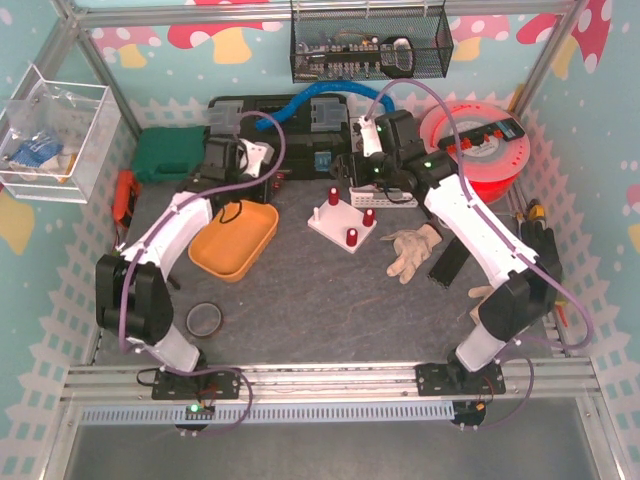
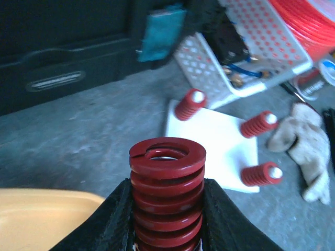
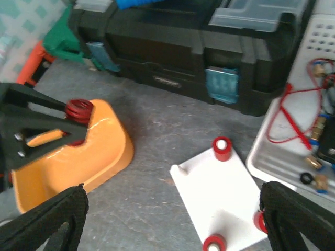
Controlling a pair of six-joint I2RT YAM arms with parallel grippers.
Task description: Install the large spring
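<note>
An orange bin (image 3: 112, 151) sits on the left of the grey counter (image 1: 330, 300). It looks like the holding place for loose parts.

Just above the bin's right edge, the left claw (image 2: 167, 209) pinches the large red spring (image 2: 167, 167) between its two black fingers. The fingers press on the coils from either side, low on the spring. This leaves the upper coils and the open top ring free. That seems deliberate, because a free end can slide over a peg without the fingers getting in the way. The spring is in the air, clear of both the bin and the plate.

The spring's long axis looks roughly upright in the right wrist view, with one open end facing up. The other end sticks out below the fingers. I cannot judge the exact tilt. In the left wrist view, the white plate lies beyond and to the right of the spring.

That square white plate (image 3: 220, 198) lies flat in the middle of the counter. Three of its corner pegs already carry small red springs (image 3: 222, 149) standing on end. The fourth peg (image 3: 181, 168), at the corner nearest the bin, is bare and is probably the target. To go on, the spring's axis would have to line up with that peg.

On the right, the right claw (image 3: 172, 214) hovers over the plate with its fingers spread wide and nothing between them. It seems poised to steady the plate or help.
</note>
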